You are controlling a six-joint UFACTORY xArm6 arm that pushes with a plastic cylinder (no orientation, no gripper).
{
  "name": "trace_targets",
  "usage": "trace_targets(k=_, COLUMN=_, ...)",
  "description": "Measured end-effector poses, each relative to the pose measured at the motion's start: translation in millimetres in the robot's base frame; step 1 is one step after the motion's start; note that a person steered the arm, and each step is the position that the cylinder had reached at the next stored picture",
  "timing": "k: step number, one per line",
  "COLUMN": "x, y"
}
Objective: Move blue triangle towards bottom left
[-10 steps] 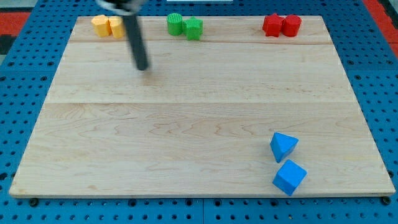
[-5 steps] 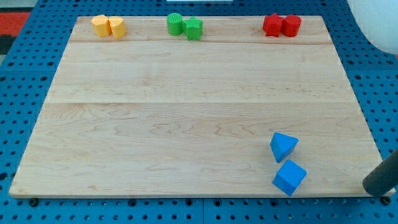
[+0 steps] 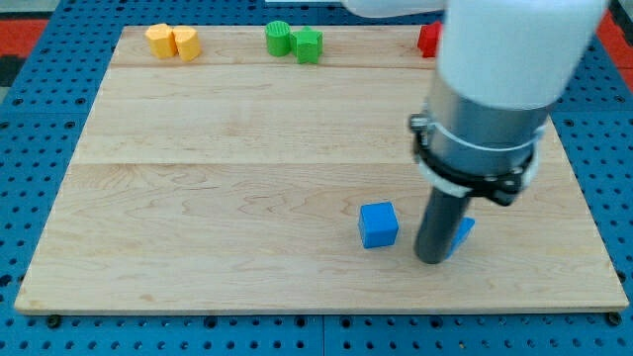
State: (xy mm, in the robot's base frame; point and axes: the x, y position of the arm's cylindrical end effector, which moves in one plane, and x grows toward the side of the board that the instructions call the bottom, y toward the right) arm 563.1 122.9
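- Blue triangle sits near the bottom right of our wooden board, mostly hidden behind our rod
- our tip rests against its left side; we carry no claw and hold nothing
- a blue cube lies just left of the tip
- along the top edge stand two yellow blocks, two green blocks and a partly hidden pair of red blocks

- Light was bright and even across the wooden surface, with no glare.
- Shadows were faint and soft.
- The arm close to the camera looked soft and slightly blurred.
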Motion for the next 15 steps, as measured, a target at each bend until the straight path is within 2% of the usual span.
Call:
trace_targets(k=1, x=29.2, y=-17.9)
trace_targets(k=2, x=37.8, y=12.5)
trace_targets(k=3, x=-2.4, y=76.0)
trace_targets(k=5, x=-8.2, y=-13.6)
trace_targets(k=6, x=-35.3, y=-29.1)
trace_targets(k=7, x=-42.3, y=10.8)
trace_targets(k=8, x=-72.8, y=22.6)
trace_targets(k=9, x=-82.7, y=18.6)
trace_targets(k=10, x=-72.5, y=18.2)
trace_targets(k=11, x=-72.7, y=-24.6)
trace_targets(k=15, x=-58.5, y=-34.0)
